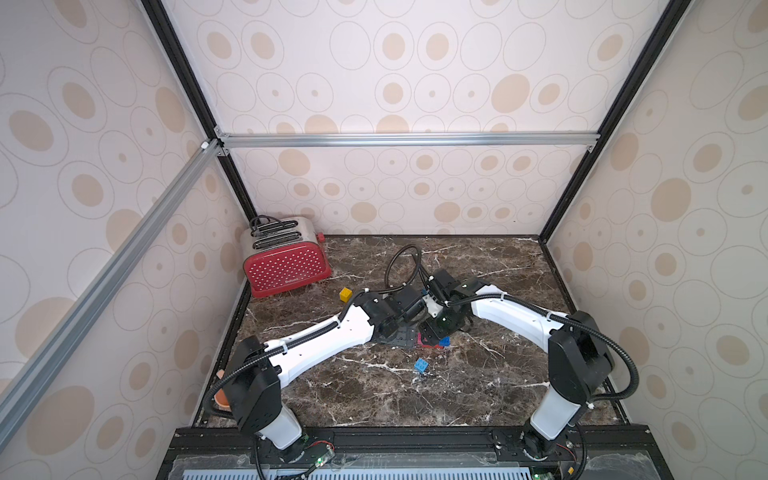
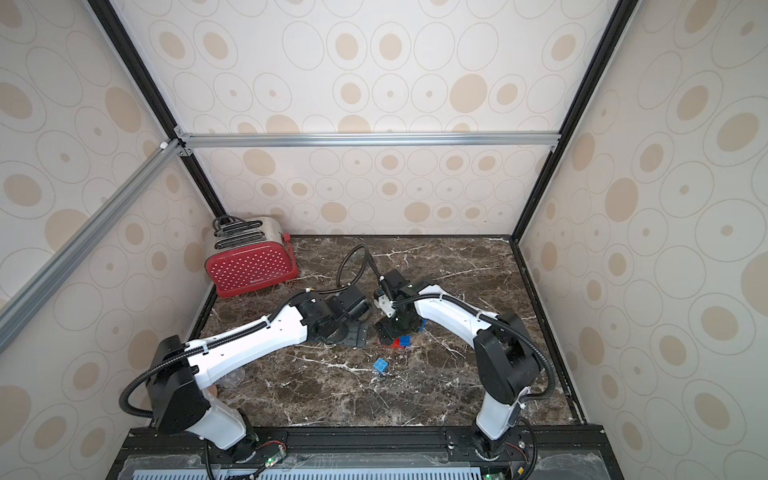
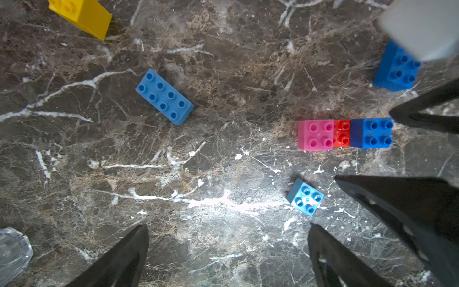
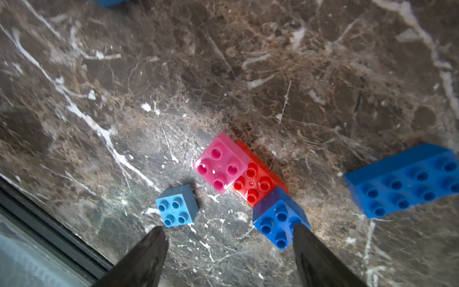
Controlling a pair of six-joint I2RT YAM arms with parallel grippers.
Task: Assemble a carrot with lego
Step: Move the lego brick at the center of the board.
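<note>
- carrot (image 2: pixel 401 341), pink-red-blue so far, sat mid-frame in both top views.
- left gripper (image 3: pixel 228 226) was wide, empty.
- right gripper (image 4: pixel 228 226) was wide, empty, over the carrot.
- light-blue brick (image 2: pixel 380 365) lay just below carrot in frame.

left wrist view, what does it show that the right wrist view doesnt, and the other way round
Only the left wrist view shows the yellow brick and a clear faceted object at its edge. Only the right wrist view shows the black border strip. Both show the pink brick and a blue square brick on the red brick, the loose light blue square brick, and the long dark blue brick.
</note>
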